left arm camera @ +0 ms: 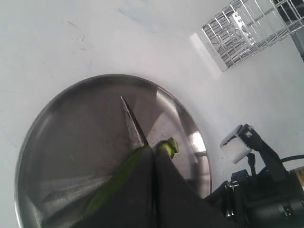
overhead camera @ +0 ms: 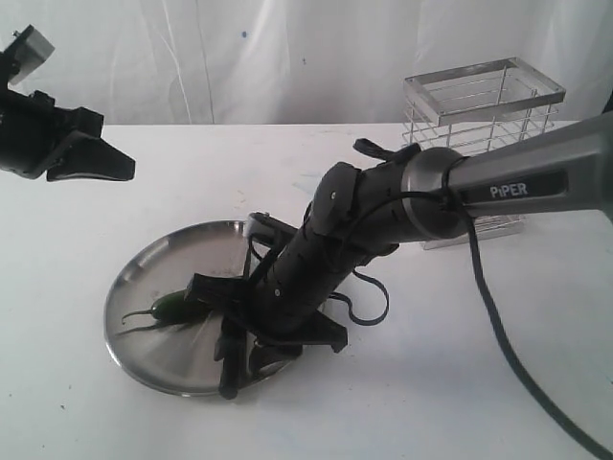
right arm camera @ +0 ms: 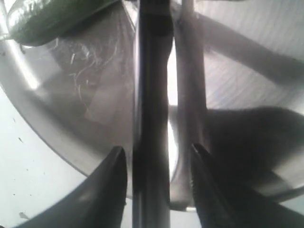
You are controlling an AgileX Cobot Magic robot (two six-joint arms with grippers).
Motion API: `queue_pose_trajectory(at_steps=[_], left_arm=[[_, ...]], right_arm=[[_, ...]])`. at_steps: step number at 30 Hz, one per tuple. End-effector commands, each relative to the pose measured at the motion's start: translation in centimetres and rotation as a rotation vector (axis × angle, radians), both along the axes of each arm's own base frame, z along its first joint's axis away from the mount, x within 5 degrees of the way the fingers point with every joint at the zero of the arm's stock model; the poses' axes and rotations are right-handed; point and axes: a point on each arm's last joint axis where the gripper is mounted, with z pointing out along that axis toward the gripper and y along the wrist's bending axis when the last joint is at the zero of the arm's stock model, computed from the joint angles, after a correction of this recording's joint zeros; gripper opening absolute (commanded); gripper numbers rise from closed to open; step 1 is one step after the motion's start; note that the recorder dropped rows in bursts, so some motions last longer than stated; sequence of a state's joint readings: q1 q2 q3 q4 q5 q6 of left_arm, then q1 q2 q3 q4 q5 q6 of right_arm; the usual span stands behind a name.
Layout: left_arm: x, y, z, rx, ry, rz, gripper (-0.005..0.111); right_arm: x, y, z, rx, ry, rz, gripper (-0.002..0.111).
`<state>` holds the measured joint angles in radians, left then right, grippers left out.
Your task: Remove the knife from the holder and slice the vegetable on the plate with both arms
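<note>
Reaching across the white surface (overhead camera: pixel 431 402), your right arm (overhead camera: pixel 517 177) is crowding the plate (overhead camera: pixel 182 244), with the holder (overhead camera: pixel 484 125) standing well apart, so slicing looks the step just done. The right pincer (right arm camera: pixel 156 149) is gaping either side of the knife (right arm camera: pixel 151 71), not clamping; the blade is lying beside the vegetable (overhead camera: pixel 174 305). The left pincer (overhead camera: pixel 115 165) is hanging pinched shut, off the plate.

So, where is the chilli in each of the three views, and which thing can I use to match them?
Exterior view: the chilli lies on the left part of the plate.
Left wrist view: the chilli is on the plate beside the knife, partly behind the shut left gripper.
Right wrist view: the chilli is on the plate, to one side of the knife.
Shared landmark: the plate.
</note>
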<state>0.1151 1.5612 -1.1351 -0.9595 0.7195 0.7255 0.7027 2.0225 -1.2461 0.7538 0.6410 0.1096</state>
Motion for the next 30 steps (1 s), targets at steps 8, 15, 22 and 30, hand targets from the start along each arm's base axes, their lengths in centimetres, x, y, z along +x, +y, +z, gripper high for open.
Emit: queue_pose_trajectory(at_steps=[8,15,22,30], left_arm=[[-4.1,-0.1,7.1,-0.006,-0.24,0.091,0.0],[-7.9,0.7,12.5,-0.05,-0.436,0.343,0.0],[-9.6,2.4,11.8,0.176,-0.399,0.466,0.0],[-14.5,5.3,5.7,0.28,-0.071,0.89,0.0]], right_arm=[[-1.5,-1.1,6.9,0.078,-0.091,0.093,0.041],[-0.4,-5.6,11.8,-0.038,-0.354,0.155,0.037],[2.0,-12.7,11.6,-0.279,-0.39,0.164,0.0],[-1.6,-15.4,14.2,-0.306,-0.437,0.239,0.0]])
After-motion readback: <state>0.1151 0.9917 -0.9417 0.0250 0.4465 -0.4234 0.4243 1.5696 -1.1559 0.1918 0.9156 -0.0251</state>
